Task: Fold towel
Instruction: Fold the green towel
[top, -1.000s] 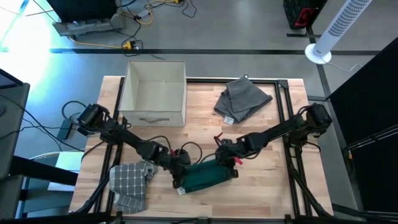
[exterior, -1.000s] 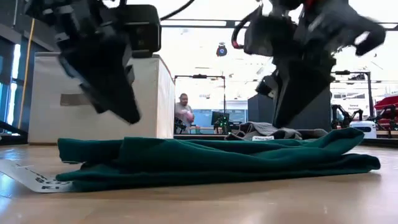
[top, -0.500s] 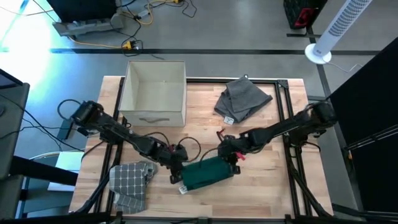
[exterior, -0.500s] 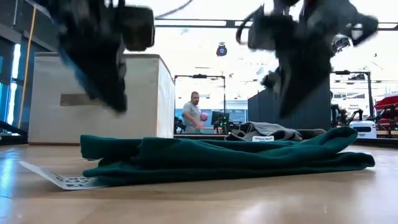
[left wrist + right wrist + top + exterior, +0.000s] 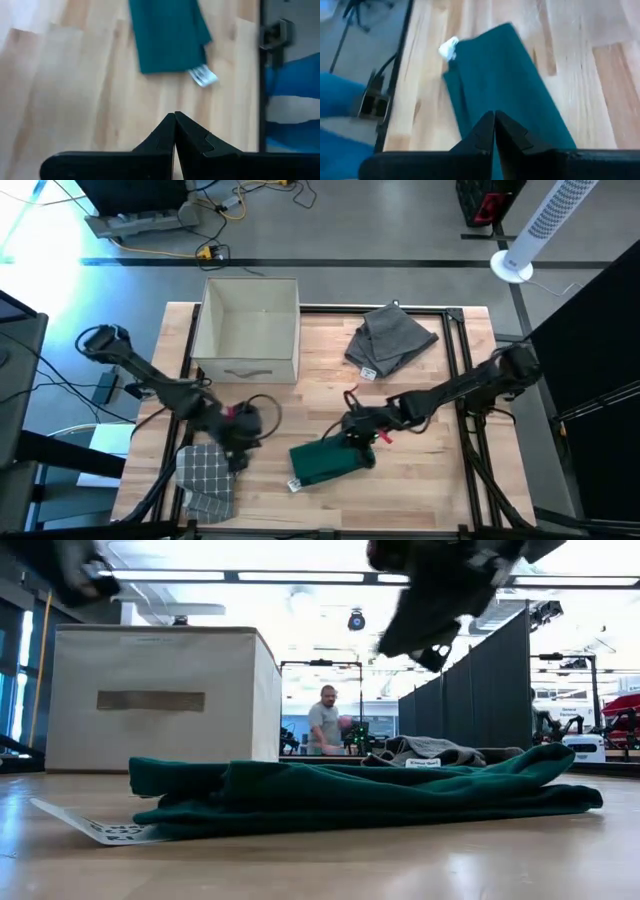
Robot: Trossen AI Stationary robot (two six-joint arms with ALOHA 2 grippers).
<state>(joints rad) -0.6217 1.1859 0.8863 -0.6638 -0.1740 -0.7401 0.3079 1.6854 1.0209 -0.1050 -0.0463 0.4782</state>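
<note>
The wooden table (image 5: pixel 440 450) carries everything, and the green towel (image 5: pixel 326 460) near its front-middle serves as the landmark here. Behind the towel and to its left stands an open beige box (image 5: pixel 250 330); behind and to its right lies a crumpled grey cloth (image 5: pixel 390 340); well to its left, at the table's front corner, sits a checked cloth (image 5: pixel 205 475).

The green towel lies flat on the wood as a compact folded rectangle, with a white tag (image 5: pixel 294 485) poking out at its front-left corner (the low view shows stacked layers with a few soft ridges along the top).

The right gripper (image 5: pixel 352 423) hovers just behind the towel's back-right edge, fingers pressed together and holding nothing. The left gripper (image 5: pixel 240 436) is apart from the towel on its left, near the checked cloth, fingers likewise closed and empty.

Judging by the stacked layers and both arms being clear of the fabric, the folding looks essentially done. If anything is left, it would be pressing the ridges flat, which calls for a light downward pass across the top layer without dragging it askew.
</note>
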